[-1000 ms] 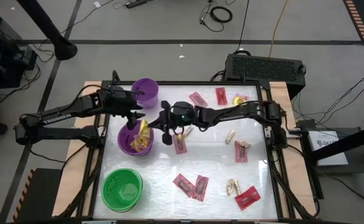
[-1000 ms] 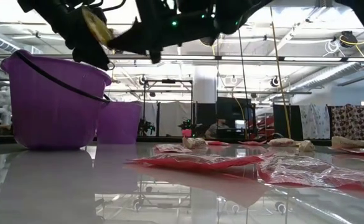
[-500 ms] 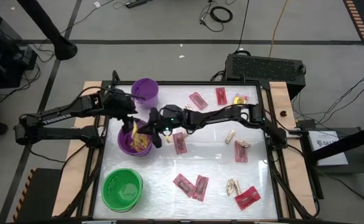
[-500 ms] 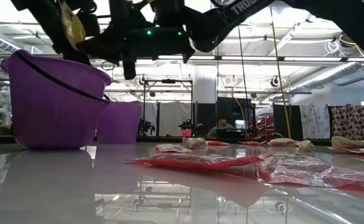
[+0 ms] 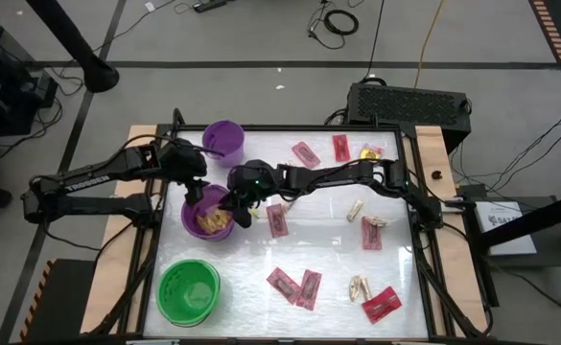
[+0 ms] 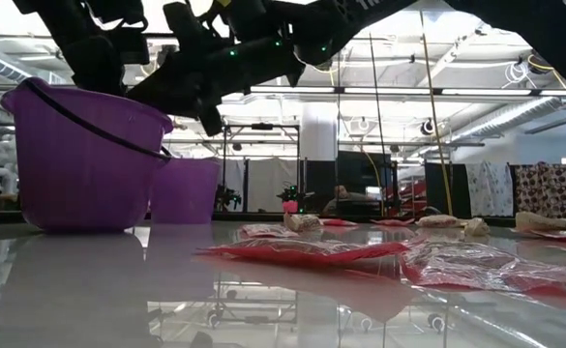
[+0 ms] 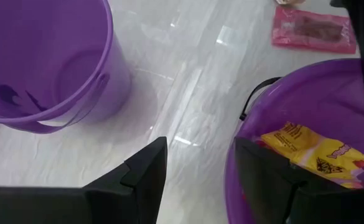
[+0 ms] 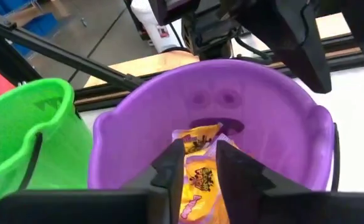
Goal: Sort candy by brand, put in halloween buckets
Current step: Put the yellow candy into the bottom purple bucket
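Observation:
The wide purple bucket [image 5: 192, 206] stands at the table's left and holds yellow packets [image 5: 210, 222]. My right gripper [image 8: 200, 177] reaches level across the table and tips down over this bucket's right rim, slightly open. A yellow packet [image 8: 197, 162] shows in the gap between its fingers, inside the bucket. My left gripper [image 7: 200, 180] hovers open and empty over the same bucket's far rim [image 7: 275, 87], next to the small purple bucket [image 7: 45, 62]. The green bucket [image 5: 189, 290] stands at the near left. Pink, tan and yellow candy lies on the table's right half. My right gripper has the yellow packet [image 8: 196, 186] showing flat-on in the narrow gap between its fingers, which point slanting down into the wide purple bucket. I cannot tell whether the fingers touch it.
Pink packets [image 5: 278, 220] [image 5: 305, 153] [image 5: 295, 286], a red one [image 5: 381, 304], tan pieces [image 5: 357, 209] [image 5: 360, 286] and a yellow packet [image 5: 368, 151] lie scattered right of the buckets. The small purple bucket [image 5: 223, 141] stands at the far left corner. Both arms crowd over the wide bucket.
My right gripper has gone toward the table's left with a yellow packet sticking out of it, tipped downward and still moving over the wide purple bucket. The packet, seen above the rim in the low view before, has gone down into the bucket.

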`<state>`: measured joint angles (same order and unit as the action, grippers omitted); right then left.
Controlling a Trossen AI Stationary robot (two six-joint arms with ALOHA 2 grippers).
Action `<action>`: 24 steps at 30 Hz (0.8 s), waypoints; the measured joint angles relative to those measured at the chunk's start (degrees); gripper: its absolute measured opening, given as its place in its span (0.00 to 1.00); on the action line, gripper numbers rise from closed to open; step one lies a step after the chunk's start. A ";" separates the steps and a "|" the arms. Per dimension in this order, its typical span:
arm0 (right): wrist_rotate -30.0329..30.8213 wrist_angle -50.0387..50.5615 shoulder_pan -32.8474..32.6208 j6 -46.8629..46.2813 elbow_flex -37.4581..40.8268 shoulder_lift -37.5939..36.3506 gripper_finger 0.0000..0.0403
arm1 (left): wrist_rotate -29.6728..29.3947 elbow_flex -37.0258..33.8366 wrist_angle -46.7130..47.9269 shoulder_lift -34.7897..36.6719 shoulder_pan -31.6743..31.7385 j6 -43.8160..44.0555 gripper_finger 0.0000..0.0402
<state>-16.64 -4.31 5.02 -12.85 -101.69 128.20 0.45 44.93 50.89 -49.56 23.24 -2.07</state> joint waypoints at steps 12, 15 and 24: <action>0.51 35.09 7.81 6.07 -0.02 -14.63 0.24 | 0.13 0.00 -2.73 -0.02 -0.01 2.99 0.48; 5.75 48.43 11.48 7.70 -0.04 -18.74 0.21 | 0.13 0.00 -4.92 -0.04 -0.01 4.75 0.48; 19.98 82.25 26.88 7.94 1.20 -22.00 0.12 | 0.17 0.00 -10.97 -0.04 -0.01 12.55 0.48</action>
<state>3.33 77.94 31.90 -4.90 -100.49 106.20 0.62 44.93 39.92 -49.60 23.22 10.48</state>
